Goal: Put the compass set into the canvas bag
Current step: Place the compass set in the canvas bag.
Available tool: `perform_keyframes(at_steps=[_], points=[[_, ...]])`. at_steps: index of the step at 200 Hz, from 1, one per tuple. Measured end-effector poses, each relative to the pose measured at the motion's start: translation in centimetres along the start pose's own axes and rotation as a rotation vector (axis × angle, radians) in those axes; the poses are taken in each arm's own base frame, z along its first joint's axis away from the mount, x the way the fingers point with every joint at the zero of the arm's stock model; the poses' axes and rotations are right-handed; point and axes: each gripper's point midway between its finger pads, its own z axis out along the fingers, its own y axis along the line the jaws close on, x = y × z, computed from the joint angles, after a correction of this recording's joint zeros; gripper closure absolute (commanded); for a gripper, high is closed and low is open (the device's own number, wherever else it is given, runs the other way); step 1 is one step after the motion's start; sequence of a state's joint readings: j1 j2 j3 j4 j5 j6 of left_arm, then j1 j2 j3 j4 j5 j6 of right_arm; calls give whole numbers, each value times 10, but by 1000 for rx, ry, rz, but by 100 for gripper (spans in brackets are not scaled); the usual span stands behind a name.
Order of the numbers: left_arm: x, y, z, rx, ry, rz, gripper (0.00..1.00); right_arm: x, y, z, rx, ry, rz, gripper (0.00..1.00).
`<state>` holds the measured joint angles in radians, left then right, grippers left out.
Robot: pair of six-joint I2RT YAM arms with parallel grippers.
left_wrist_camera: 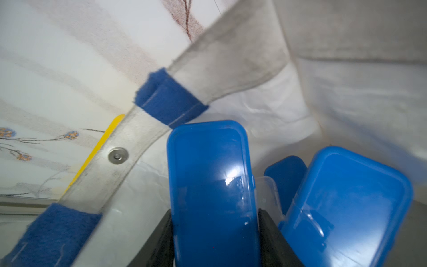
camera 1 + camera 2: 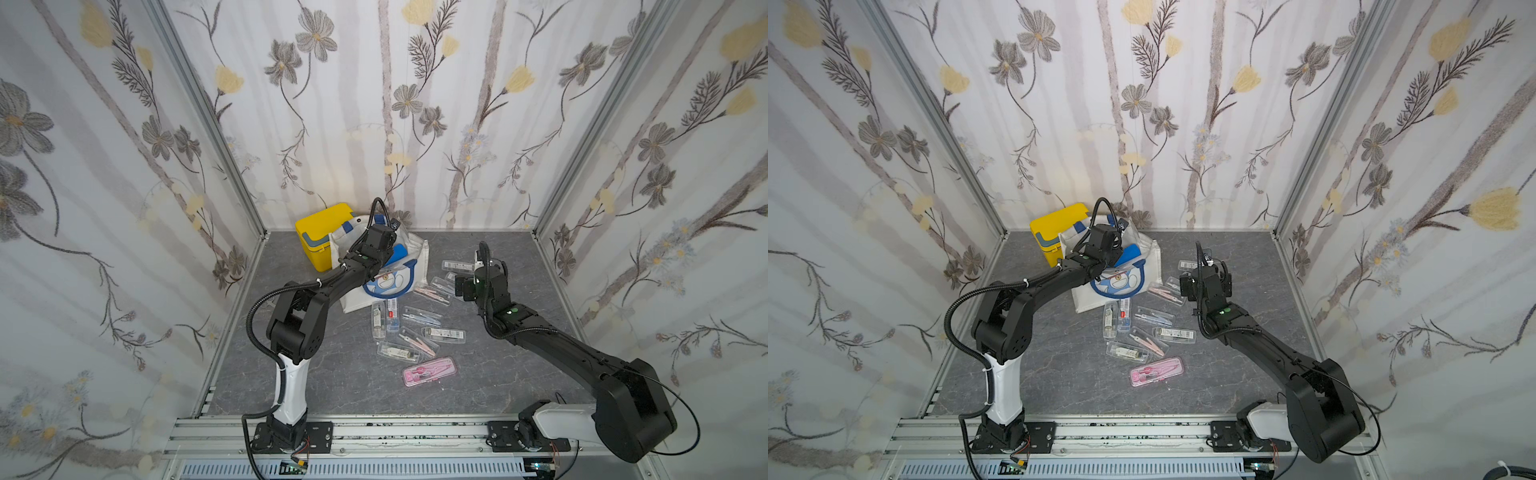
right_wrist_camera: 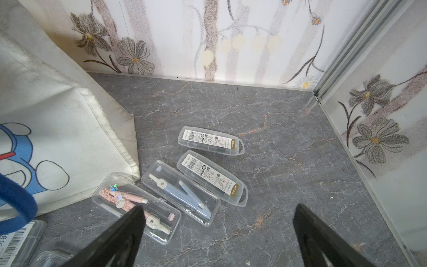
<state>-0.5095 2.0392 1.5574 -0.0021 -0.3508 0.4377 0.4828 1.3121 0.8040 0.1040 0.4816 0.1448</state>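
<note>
- Two arms are on my screens. The left gripper [image 1: 216, 217] reaches into the mouth of the canvas bag [image 2: 417, 270].
- The bag stands at the back of the grey table [image 2: 332, 374], just beside a yellow box [image 2: 320, 232]. Its cat-face pocket faces the arm bases.
- In the left wrist view I see the black fingers [image 1: 268, 222] clamped on both sides of a blue case [image 1: 208, 166]. The gap is narrow, and the case stands up between them within the bag's white walls.
- A second blue case [image 1: 346, 203] leans just beside the held one, inside the bag.
- The right gripper [image 3: 217, 215] hangs with nothing in it, its fingers spread wide, over the table to the right of the bag.
- Below it I count four clear cases lying flat:
  - a pink compass case [image 3: 136, 205] touching the bag's bottom corner
  - a blue-grey compass case [image 3: 180, 191] next to it
  - two labelled cases [image 3: 212, 178] beyond
- More clear cases lie scattered in front of the bag. A pink-tinted case [image 2: 429, 371] is nearest the arm bases.
</note>
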Motion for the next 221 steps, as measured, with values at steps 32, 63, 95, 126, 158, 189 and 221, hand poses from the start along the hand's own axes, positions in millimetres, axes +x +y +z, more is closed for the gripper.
perform_keyframes(at_steps=[32, 63, 95, 126, 158, 189, 221], points=[[7, -8, 8, 15, 23, 24, 51, 0, 0, 0, 0, -1, 1, 0], [8, -10, 12, 9, 30, 33, 49, -1, -1, -1, 0, -4, 3, 1], [9, -11, 12, 12, 34, 35, 43, -4, -2, -2, 1, -10, 7, 0], [9, -11, 10, 16, 39, 27, 39, -5, -3, -3, 4, -14, 9, 0], [2, -5, -2, 20, 31, 16, 36, -5, -4, -4, 5, -15, 10, 1], [-18, 11, -20, -8, -14, -36, 35, -4, -4, -4, 5, -14, 9, 0], [-40, 29, -41, -43, -66, -102, 33, -4, -4, -4, 5, -13, 10, 0]])
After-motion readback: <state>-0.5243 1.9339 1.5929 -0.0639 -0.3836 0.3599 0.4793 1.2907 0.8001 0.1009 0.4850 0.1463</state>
